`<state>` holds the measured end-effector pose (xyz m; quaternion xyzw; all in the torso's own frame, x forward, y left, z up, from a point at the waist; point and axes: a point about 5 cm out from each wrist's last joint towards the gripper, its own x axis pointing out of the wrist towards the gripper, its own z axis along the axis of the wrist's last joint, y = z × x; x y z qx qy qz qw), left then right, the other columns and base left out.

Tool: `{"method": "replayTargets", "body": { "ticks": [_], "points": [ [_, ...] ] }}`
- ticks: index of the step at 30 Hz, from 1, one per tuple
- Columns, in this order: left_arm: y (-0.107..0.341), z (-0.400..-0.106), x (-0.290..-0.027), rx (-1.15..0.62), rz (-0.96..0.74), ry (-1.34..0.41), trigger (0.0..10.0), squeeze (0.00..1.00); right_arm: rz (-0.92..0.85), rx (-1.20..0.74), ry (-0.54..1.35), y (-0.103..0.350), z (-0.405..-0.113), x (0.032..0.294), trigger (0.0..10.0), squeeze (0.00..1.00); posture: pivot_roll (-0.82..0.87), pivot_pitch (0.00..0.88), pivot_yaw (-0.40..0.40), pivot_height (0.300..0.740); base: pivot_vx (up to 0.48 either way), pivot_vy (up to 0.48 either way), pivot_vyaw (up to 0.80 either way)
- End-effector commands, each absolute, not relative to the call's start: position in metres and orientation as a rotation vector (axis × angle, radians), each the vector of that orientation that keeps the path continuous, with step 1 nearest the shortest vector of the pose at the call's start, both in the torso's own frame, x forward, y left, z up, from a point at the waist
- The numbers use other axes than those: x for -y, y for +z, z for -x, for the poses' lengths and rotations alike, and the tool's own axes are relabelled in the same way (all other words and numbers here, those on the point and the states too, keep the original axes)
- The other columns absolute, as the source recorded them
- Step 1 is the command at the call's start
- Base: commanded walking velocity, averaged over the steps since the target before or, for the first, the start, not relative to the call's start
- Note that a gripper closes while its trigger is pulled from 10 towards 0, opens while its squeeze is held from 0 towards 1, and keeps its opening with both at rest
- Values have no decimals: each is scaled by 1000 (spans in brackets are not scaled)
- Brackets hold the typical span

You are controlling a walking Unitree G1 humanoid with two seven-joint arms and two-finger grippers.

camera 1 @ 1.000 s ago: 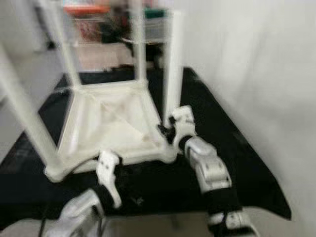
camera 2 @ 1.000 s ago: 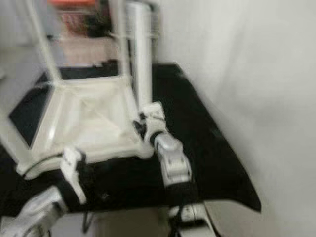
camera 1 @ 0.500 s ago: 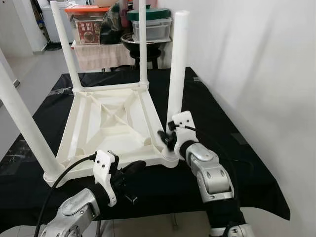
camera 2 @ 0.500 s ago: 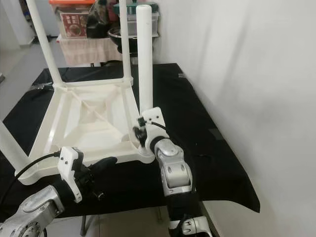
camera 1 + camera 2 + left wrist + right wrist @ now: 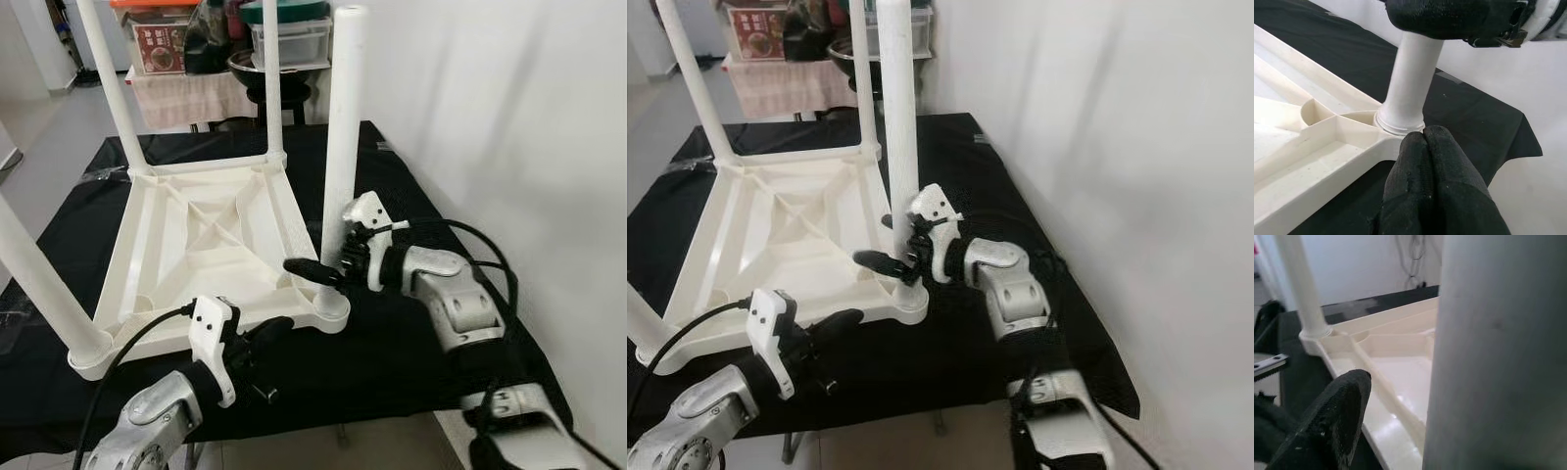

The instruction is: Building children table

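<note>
A white plastic children's table [image 5: 211,240] lies upside down on a black-covered bench [image 5: 411,352], its legs pointing up. My right gripper [image 5: 312,266] reaches from the right to the base of the near right leg [image 5: 343,147]. One black finger [image 5: 1332,423] passes in front of the leg with a gap showing, and the other is hidden behind the leg, so the gripper stands open astride it. My left gripper [image 5: 277,326] is shut and holds nothing. Its fingertips [image 5: 1425,139] rest just before the table's near right corner socket [image 5: 1399,125].
A white wall [image 5: 509,117] runs close along the bench's right side. Storage boxes [image 5: 157,44] and a dark bowl [image 5: 260,69] stand behind the bench. A black cable [image 5: 127,343] trails from my left arm across the front edge. Open floor [image 5: 39,127] lies to the left.
My right forearm has swung out to the right, so the gripper now reaches the leg's base sideways, a finger across its front. The left gripper has stayed put. The camera shifted slightly.
</note>
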<state>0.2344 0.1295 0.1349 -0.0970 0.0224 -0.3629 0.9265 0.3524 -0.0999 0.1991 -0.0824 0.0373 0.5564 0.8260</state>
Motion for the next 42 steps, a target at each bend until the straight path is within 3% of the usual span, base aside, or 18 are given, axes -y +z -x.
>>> {"method": "replayTargets", "body": {
  "ticks": [1,7,8,20,25,27,30,31,36,37,39,40,41,42],
  "points": [
    [133,-232,-128,-47,204,-741,10000,0,169,-86,1248,197,-353,92,10000,0,64,0,-44,740,0,0,0],
    [133,-230,-127,-50,207,-743,10000,0,173,-104,1248,198,-365,92,10000,0,72,0,-49,740,0,0,0],
    [133,-230,-126,-50,207,-742,10000,0,171,-109,1266,196,-367,93,0,0,74,0,-52,740,0,0,0],
    [134,-229,-125,-46,214,-742,10000,0,143,-130,1286,190,-367,106,0,0,65,0,-49,740,0,0,0],
    [136,-228,-128,-41,215,-737,10000,0,159,-200,1063,164,-363,97,0,0,55,0,-58,740,0,0,0],
    [137,-227,-130,-40,216,-734,10000,0,145,-288,498,139,-356,92,0,0,52,9,-48,740,0,0,0],
    [137,-228,-132,-43,213,-735,10000,0,129,-337,372,130,-330,79,0,0,47,13,-31,740,0,0,0],
    [136,-229,-133,-46,210,-738,10000,0,161,-304,416,134,-328,72,0,0,29,3,-16,740,0,0,0],
    [136,-232,-132,-52,208,-752,10000,0,166,-290,483,137,-339,66,0,0,36,0,-23,740,0,0,0],
    [136,-232,-132,-51,206,-749,10000,0,164,-286,498,139,-340,64,8431,0,38,3,-27,740,0,0,0],
    [136,-232,-132,-50,206,-746,10000,0,164,-283,507,140,-340,62,8431,0,38,3,-27,740,0,0,0],
    [137,-232,-133,-46,206,-738,10000,0,152,-263,544,143,-340,58,10000,435,38,3,-27,740,0,0,0],
    [137,-232,-133,-46,206,-738,10000,0,152,-263,544,143,-340,58,10000,435,38,3,-27,740,0,0,0],
    [137,-232,-133,-44,206,-730,10000,0,134,-253,551,147,-337,54,10000,1000,38,3,-27,740,0,0,0]
  ]
}}
